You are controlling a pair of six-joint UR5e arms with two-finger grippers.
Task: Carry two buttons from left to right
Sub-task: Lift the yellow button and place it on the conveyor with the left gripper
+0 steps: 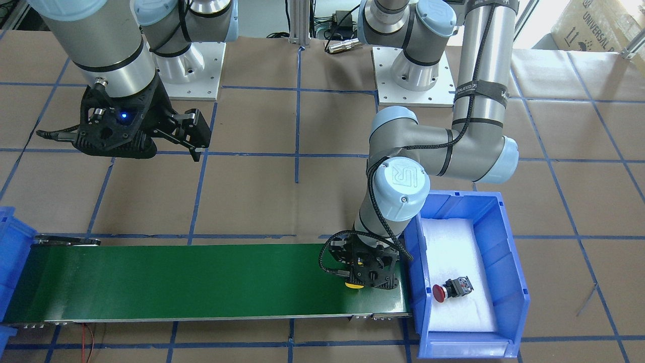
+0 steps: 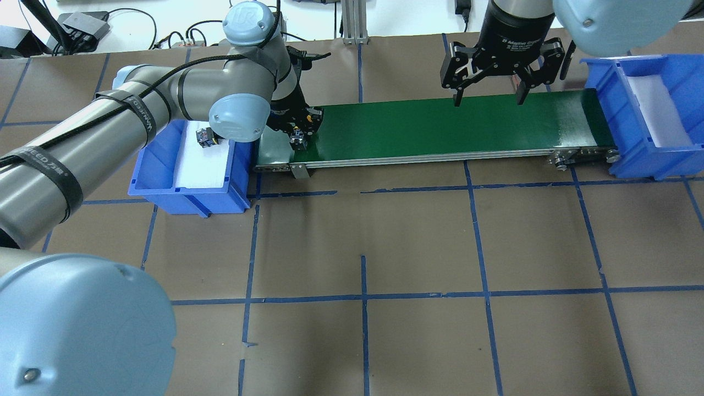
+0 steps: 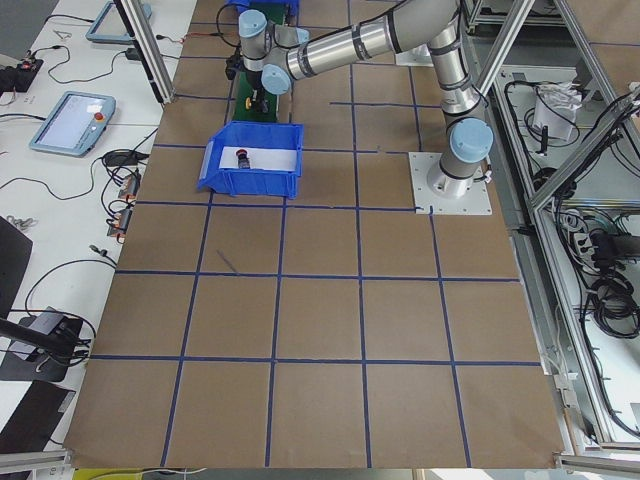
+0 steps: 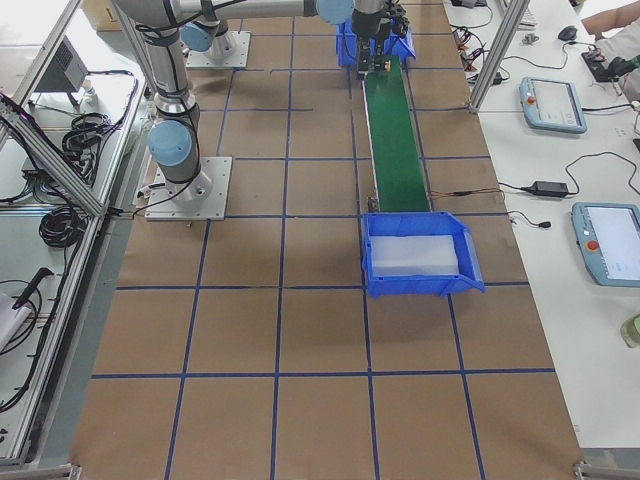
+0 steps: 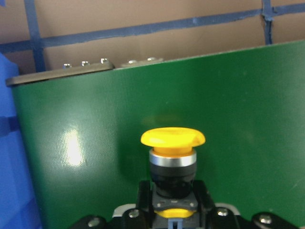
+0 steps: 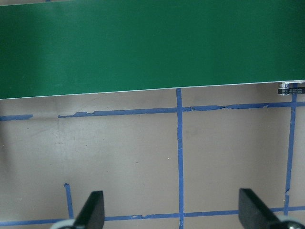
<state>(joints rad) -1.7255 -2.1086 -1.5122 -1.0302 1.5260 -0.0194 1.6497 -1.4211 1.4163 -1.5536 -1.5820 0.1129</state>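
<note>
**Yellow button being held over the belt's left end**

The yellow button (image 5: 173, 139) is being grasped by its black body in the left end effector (image 1: 364, 276), with a finger being pressed against each side of that body. Its cap is being pointed away from the wrist, across the green belt (image 1: 176, 282). The button is being held at the end of the belt that lies just beside the left bin (image 1: 506, 262). Whether it is touching the belt cannot be told. In the front-facing view only an edge of the yellow cap is being shown under the end effector.

The red button (image 1: 450, 289) is lying on its side on the white foam inside the left bin. It is apart from the walls, and its cap is being turned toward the belt.

The right end effector (image 2: 488, 94) is being held released, its fingers spread wide with nothing between them. It is being hung above the desk (image 1: 252, 191) on the robot's side of the belt, in the half nearer the right bin (image 2: 654, 159). That bin is standing at the belt's other end and is lined with white foam.
</note>
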